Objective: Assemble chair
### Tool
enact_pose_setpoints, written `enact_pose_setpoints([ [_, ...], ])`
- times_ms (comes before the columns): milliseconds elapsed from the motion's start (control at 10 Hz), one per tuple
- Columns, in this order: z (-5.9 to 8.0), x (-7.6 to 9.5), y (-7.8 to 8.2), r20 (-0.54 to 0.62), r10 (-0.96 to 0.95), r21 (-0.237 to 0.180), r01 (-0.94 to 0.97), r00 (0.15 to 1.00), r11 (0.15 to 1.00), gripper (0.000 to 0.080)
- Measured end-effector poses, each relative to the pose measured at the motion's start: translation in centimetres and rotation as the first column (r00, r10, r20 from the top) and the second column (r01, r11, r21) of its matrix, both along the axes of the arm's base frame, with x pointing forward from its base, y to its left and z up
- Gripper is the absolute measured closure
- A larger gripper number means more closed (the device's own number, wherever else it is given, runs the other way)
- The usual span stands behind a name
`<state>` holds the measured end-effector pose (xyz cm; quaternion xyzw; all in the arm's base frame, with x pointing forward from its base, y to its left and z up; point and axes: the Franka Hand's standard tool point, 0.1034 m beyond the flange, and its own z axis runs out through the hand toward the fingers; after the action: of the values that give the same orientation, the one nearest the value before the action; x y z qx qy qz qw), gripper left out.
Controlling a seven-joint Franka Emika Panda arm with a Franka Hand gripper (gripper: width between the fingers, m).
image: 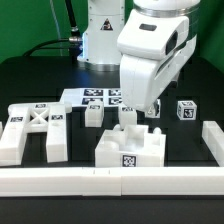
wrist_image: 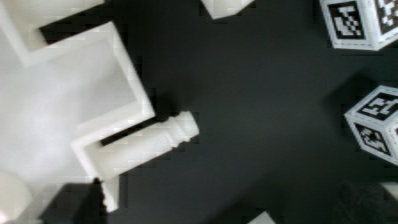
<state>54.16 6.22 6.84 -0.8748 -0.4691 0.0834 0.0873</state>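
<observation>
The chair is in loose white pieces on the black table. An X-braced frame (image: 35, 128) lies at the exterior view's left. A chunky tagged block (image: 130, 150) sits front centre, and small tagged blocks (image: 186, 110) stand behind it. My gripper (image: 133, 110) hangs above bare table behind the chunky block. The wrist view shows a stepped white piece (wrist_image: 71, 100) with a short peg (wrist_image: 164, 135) beside two tagged cubes (wrist_image: 377, 120). My gripper (wrist_image: 222, 215) is open, with only dark table between its dark fingers (wrist_image: 71, 205).
The marker board (image: 95, 97) lies flat behind the pieces, near the robot base. A long white border rail (image: 110, 182) runs along the front edge and turns up the exterior view's right side (image: 212, 140). Another small tagged block (image: 93, 113) stands left of my gripper.
</observation>
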Motion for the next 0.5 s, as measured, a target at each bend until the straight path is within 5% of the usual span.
enact_pose_setpoints([
  [500, -0.01, 0.02, -0.04, 0.0, 0.008, 0.002, -0.008, 1.0, 1.0, 0.015],
])
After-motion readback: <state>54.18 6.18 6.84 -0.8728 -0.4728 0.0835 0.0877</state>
